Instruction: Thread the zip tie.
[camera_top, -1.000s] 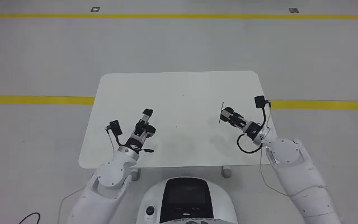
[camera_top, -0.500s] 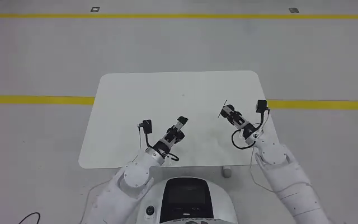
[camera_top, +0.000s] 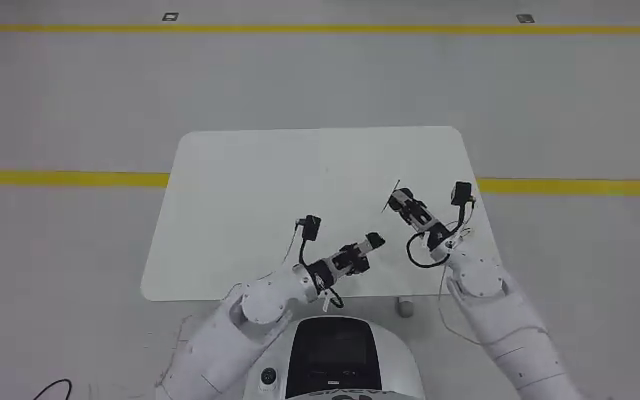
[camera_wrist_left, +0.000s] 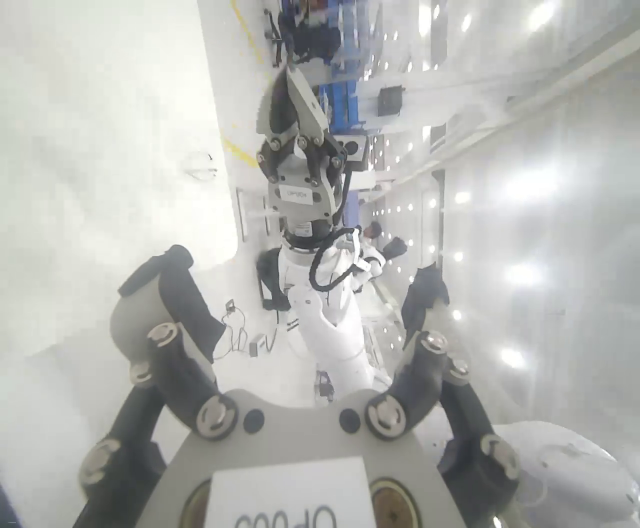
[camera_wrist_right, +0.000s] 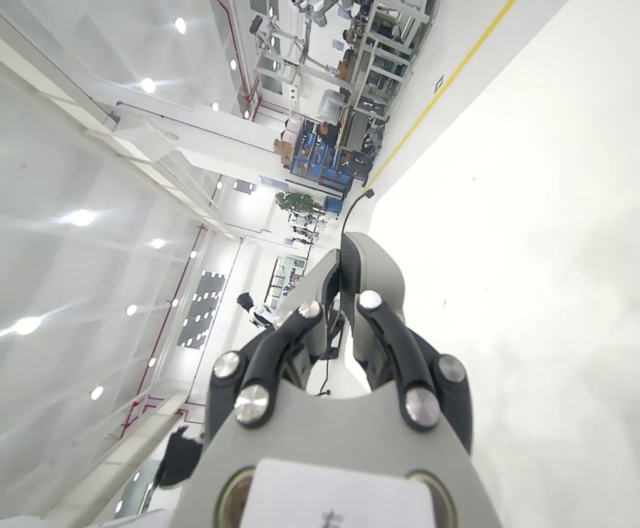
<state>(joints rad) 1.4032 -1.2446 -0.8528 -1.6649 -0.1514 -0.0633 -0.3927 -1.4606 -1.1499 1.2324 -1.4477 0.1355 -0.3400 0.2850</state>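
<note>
- The right gripper (camera_wrist_right: 345, 245) has its two fingers (camera_wrist_right: 372, 265) pressed together, pinching the zip tie (camera_wrist_right: 352, 210) between the pads
- In the right wrist view the thin black zip tie rises out of the pinch in a slight curve, and its small square head is the free end farthest from the fingers
- From above, the right gripper (camera_top: 393, 199) sits over the table (camera_top: 250, 170) at about 3 o'clock from the table's centre, near the right edge
- The zip tie (camera_top: 397, 186) shows there as a short dark sliver sticking out of the fingertips towards 12 to 1 o'clock
- Whether any part of the tie touches the tabletop cannot be told
- The left gripper (camera_wrist_left: 292, 272) is spread wide, with nothing between its dark fingers (camera_wrist_left: 165, 295)
- In the top view the left gripper (camera_top: 375, 240) lies at about 7 o'clock from the right gripper, near it but apart, and points towards 2 o'clock
- From the table's centre, the left gripper is at about 4 o'clock, close to the near edge
- The left wrist view looks across at the right gripper (camera_wrist_left: 287, 80), whose fingers are seen closed together, with the white tabletop (camera_wrist_left: 100, 150) beside it
- A black cable (camera_top: 425, 258) loops off the right wrist
- On the floor, a yellow line (camera_top: 80, 178) runs out past the table at 9 o'clock and at 3 o'clock
</note>
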